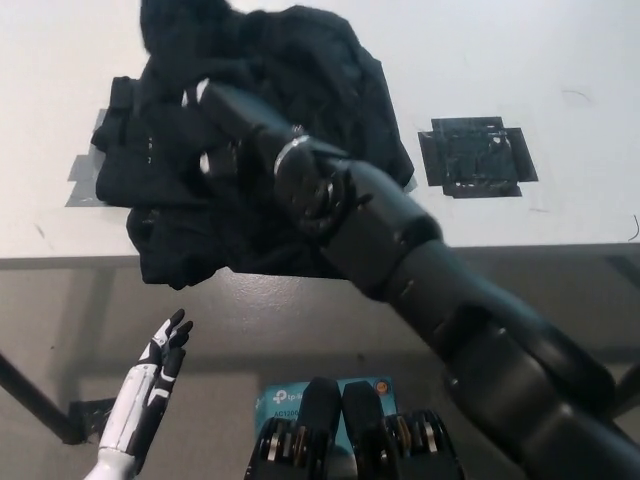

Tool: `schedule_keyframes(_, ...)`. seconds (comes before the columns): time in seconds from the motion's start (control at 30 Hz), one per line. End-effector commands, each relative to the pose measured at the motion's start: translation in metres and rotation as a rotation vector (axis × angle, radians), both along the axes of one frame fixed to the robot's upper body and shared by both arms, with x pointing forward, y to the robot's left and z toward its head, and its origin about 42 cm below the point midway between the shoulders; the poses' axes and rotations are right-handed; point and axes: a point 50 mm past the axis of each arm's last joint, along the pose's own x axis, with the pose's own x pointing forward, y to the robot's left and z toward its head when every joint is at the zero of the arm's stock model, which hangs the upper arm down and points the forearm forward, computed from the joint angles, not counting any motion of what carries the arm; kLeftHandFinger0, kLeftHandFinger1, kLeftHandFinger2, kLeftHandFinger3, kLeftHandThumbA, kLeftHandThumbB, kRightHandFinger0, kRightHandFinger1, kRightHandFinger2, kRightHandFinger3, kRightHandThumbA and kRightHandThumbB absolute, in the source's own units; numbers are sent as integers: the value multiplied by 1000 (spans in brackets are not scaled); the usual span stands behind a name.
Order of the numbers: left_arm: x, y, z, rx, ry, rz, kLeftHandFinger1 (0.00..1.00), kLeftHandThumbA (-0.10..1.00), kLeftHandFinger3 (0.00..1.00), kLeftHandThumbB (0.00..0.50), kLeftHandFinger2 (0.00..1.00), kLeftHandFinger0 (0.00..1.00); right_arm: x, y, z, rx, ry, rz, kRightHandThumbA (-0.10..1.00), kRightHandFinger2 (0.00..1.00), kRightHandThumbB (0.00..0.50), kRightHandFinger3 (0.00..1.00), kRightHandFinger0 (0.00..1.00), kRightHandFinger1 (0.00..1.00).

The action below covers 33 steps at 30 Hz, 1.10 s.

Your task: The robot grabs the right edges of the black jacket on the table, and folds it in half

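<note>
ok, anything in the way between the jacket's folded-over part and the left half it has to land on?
Nothing visible. The right hand is over the black jacket, which is bunched above its left half on the table; whether it grips cloth can't be told. The dark tape patch lies bare to the right. The left hand hangs open below the table edge.

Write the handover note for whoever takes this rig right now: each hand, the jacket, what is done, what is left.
Right hand: reached across over the black jacket; it is black against black cloth, so whether it grips cannot be told.
Left hand: idle, low at the lower left below the table edge, fingers apart, holding nothing.
Jacket: bunched toward the table's left side, near edge hanging over the front edge. The dark tape mark to its right is uncovered.
Done: the right side has been carried over the left.
Left: confirm release, withdraw the arm, and probably smooth the heap, since the fold looks lumpy rather than flat.
</note>
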Motion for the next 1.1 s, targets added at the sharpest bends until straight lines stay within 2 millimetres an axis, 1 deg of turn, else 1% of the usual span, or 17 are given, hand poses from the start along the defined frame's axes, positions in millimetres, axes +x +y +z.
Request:
schedule_keyframes(0.0, 2, 1, 13, 43, -60, -33, 1000, 1000, 1000, 175, 1000, 1000, 0, 9, 11, -85, -83, 62, -4, 757, 232, 734, 119, 483)
schedule_keyframes(0.03, 4, 1, 14, 43, -65, -35, 1000, 1000, 1000, 175, 1000, 1000, 1, 8, 12, -95, -81, 60, 88, 664, 237, 675, 179, 466)
schedule_keyframes(0.07, 4, 0, 14, 36, -63, -37, 1000, 1000, 1000, 181, 1000, 1000, 3, 8, 14, -136, -26, 78, 620, 1000, 456, 1000, 673, 967)
schedule_keyframes(0.1, 4, 0, 14, 28, -60, -36, 1000, 1000, 1000, 181, 1000, 1000, 4, 7, 15, -161, 39, 100, 658, 1000, 448, 1000, 863, 1000)
schedule_keyframes(0.13, 5, 0, 14, 27, -62, -37, 1000, 1000, 1000, 173, 1000, 1000, 5, 7, 19, -173, 115, 122, 750, 1000, 496, 1000, 1000, 1000)
schedule_keyframes(0.3, 8, 0, 14, 40, -64, -41, 1000, 1000, 1000, 143, 1000, 1000, 9, 6, 45, -228, 192, 150, 972, 1000, 500, 1000, 1000, 1000)
schedule_keyframes(0.47, 11, 0, 14, 63, -67, -45, 1000, 1000, 1000, 140, 1000, 1000, 13, 6, 99, -173, 174, 151, 1000, 1000, 500, 1000, 1000, 1000)
schedule_keyframes(0.63, 13, -2, 15, 80, -62, -48, 1000, 1000, 1000, 153, 1000, 1000, 13, 4, 119, -128, 206, 153, 1000, 1000, 500, 1000, 1000, 1000)
schedule_keyframes(0.7, 13, -3, 15, 70, -63, -58, 1000, 1000, 1000, 141, 1000, 1000, 8, 8, 168, -59, 205, 229, 1000, 1000, 464, 1000, 1000, 1000)
schedule_keyframes(0.73, 13, -3, 15, 71, -63, -58, 1000, 1000, 1000, 140, 1000, 1000, 7, 8, 169, -55, 209, 233, 1000, 1000, 465, 1000, 1000, 1000)
schedule_keyframes(0.77, 13, -3, 15, 69, -59, -66, 1000, 996, 1000, 94, 1000, 1000, 4, 8, 183, -28, 226, 252, 1000, 1000, 463, 1000, 1000, 1000)
schedule_keyframes(0.8, 14, -2, 16, 67, -54, -77, 1000, 990, 1000, 84, 1000, 1000, -1, 9, 204, 11, 253, 285, 1000, 1000, 470, 1000, 1000, 1000)
schedule_keyframes(0.87, 14, -2, 16, 67, -54, -77, 1000, 988, 1000, 83, 1000, 1000, -1, 9, 204, 11, 257, 286, 1000, 1000, 479, 1000, 1000, 1000)
schedule_keyframes(0.93, 18, -3, 17, 73, -81, -74, 1000, 957, 1000, 52, 1000, 1000, -23, -1, 272, 108, 253, 366, 1000, 1000, 500, 1000, 1000, 1000)
schedule_keyframes(0.97, 18, -3, 17, 73, -81, -74, 1000, 956, 1000, 52, 1000, 1000, -24, -1, 272, 108, 256, 366, 1000, 1000, 500, 1000, 1000, 1000)
schedule_keyframes(1.0, 18, -2, 17, 101, -68, -74, 1000, 1000, 1000, 100, 1000, 1000, -33, -14, 296, 198, 276, 412, 1000, 1000, 500, 1000, 1000, 1000)
schedule_keyframes(1.07, 18, -2, 17, 101, -68, -74, 1000, 1000, 1000, 101, 1000, 1000, -34, -14, 296, 199, 280, 412, 998, 1000, 500, 1000, 1000, 1000)
